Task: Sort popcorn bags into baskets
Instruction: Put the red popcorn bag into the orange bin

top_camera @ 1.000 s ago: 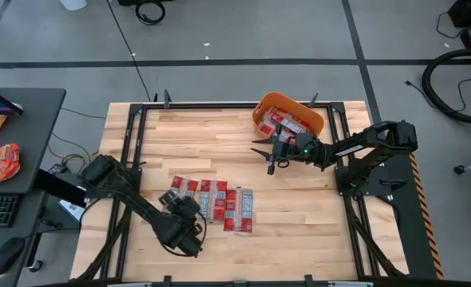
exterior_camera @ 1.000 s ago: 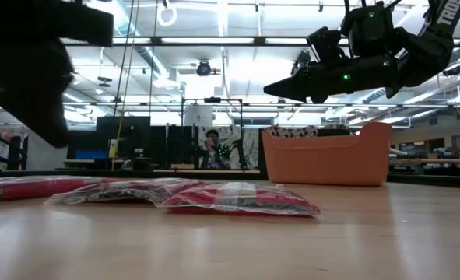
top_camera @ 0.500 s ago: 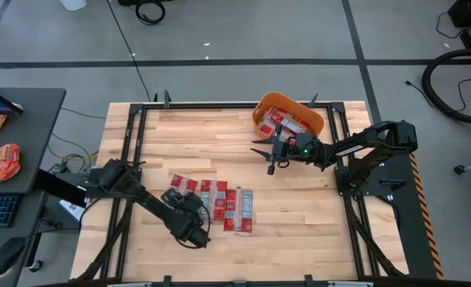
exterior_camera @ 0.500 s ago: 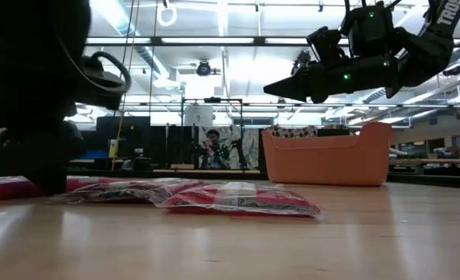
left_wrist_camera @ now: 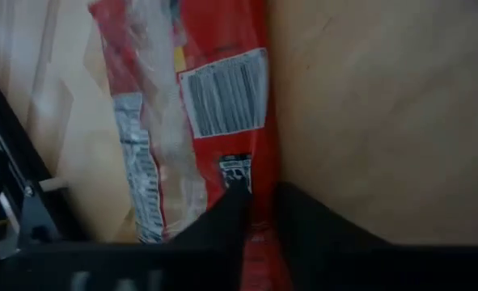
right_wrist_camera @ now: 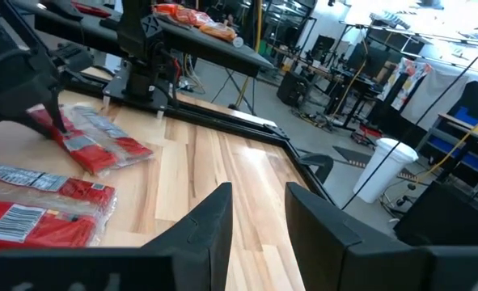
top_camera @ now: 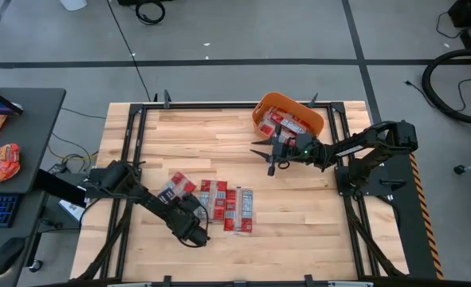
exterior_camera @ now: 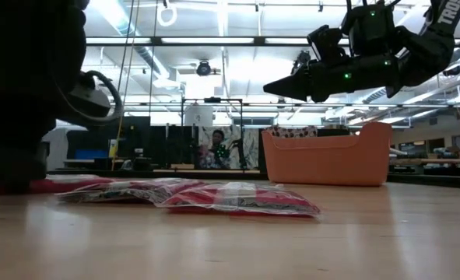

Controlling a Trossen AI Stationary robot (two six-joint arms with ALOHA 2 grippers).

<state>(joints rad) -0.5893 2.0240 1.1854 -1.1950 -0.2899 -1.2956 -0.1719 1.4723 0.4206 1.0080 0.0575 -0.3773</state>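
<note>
Several flat red popcorn bags lie in a row [top_camera: 225, 205] at the table's middle, also low in the low view [exterior_camera: 214, 196]. The leftmost bag [top_camera: 175, 188] lies askew, and my left gripper [top_camera: 180, 206] is shut on its near end [left_wrist_camera: 257, 212]. More bags lie in the orange basket [top_camera: 261, 104] at the far right, which stands on the table [exterior_camera: 327, 159]. My right gripper [top_camera: 261, 149] hangs open above the table in front of the basket, with nothing between its fingers [right_wrist_camera: 259, 218]. My left gripper pinches the leftmost bag's near end [left_wrist_camera: 257, 212] between its two fingers, at the sealed edge below the barcode. The fingers [left_wrist_camera: 226, 217] come from the table's near side, slanting down, along the bag. The bag's far part [right_wrist_camera: 117, 145] rests on the table.
A black metal frame [top_camera: 131, 119] runs round the wooden top. Off the table's left stands a dark side desk with an orange-red snack pouch [top_camera: 2, 162]. Bare wood lies between the row of bags and the basket [top_camera: 219, 143].
My left gripper has come down onto the table toward the leftmost bag and shut on its near end. That bag has turned askew, away from the row.
</note>
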